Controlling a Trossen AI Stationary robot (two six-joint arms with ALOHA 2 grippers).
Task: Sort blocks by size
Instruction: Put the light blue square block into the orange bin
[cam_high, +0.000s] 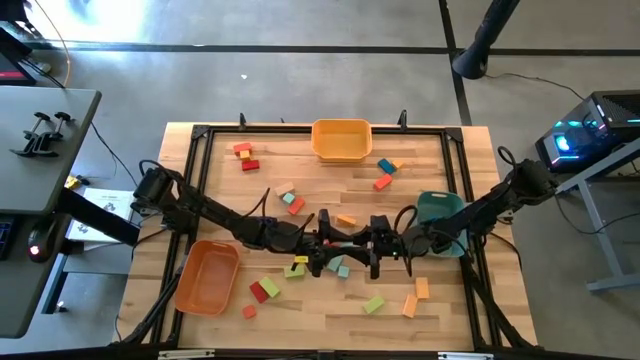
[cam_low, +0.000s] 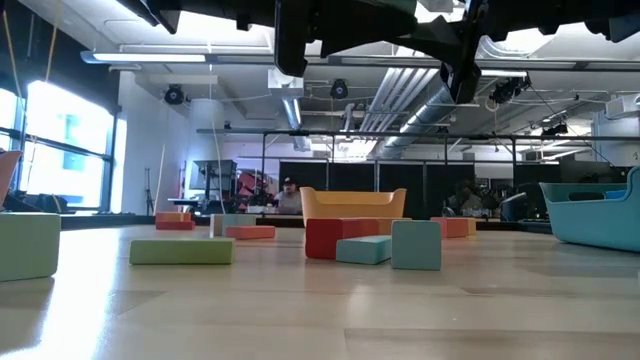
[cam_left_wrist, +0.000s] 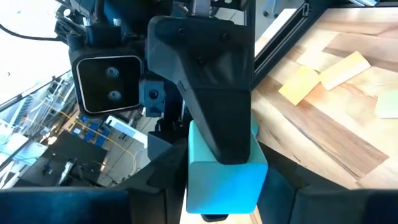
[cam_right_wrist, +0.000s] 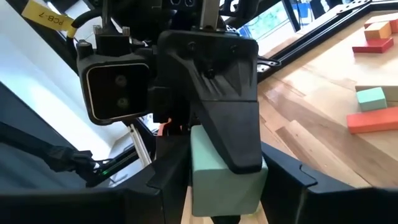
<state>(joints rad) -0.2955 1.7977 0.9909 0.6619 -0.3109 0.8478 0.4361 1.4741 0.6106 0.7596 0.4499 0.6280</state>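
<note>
- Over the middle of the worktop (cam_high: 300, 315), my left pincer (cam_high: 340, 244) and right pincer (cam_high: 368, 244) meet nose to nose, with one teal block (cam_left_wrist: 224, 180) between them, held clear of the wood.
- Right pincer: clenched on the block. In the left wrist view one of its fingers (cam_left_wrist: 217, 106) lies flat along a side face.
- Left pincer: its fingers flank the near end of the block, but I cannot tell whether they press on it or stand just off it.
- Handling, as I judge it: a small painted block, stiff and light, so it will not give under a squeeze. The paint looks smooth, so a grip on a corner could slip or twist.
- Where to hold: flat on two opposite side faces, near my end, on the part the other finger leaves bare.
- Pointing: the block seems somewhat longer than it is wide. Its long axis runs level along the line from one wrist to the other, with a square end face towards each camera.
- Loose blocks lie scattered on the worktop around and below, well apart from this one. The teal tray (cam_high: 440, 210) sits near my right arm.
</note>
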